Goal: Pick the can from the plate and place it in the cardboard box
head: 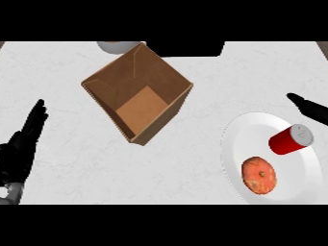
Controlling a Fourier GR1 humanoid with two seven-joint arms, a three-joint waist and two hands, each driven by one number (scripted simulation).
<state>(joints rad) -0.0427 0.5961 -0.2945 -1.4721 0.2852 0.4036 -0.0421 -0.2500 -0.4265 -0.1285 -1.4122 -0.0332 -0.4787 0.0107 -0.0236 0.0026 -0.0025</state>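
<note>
The red cylindrical can with a grey lid (292, 139) stands on the white round plate (241, 132), beside an orange glazed doughnut (258, 175). The right hand (315, 111), fingers straight and together, reaches just beyond the can without touching it. The left hand (20, 146) rests open at the left edge. The open brown cardboard box (102, 84) sits well apart. Risk: a glancing approach could topple the can or nudge it against the doughnut.
</note>
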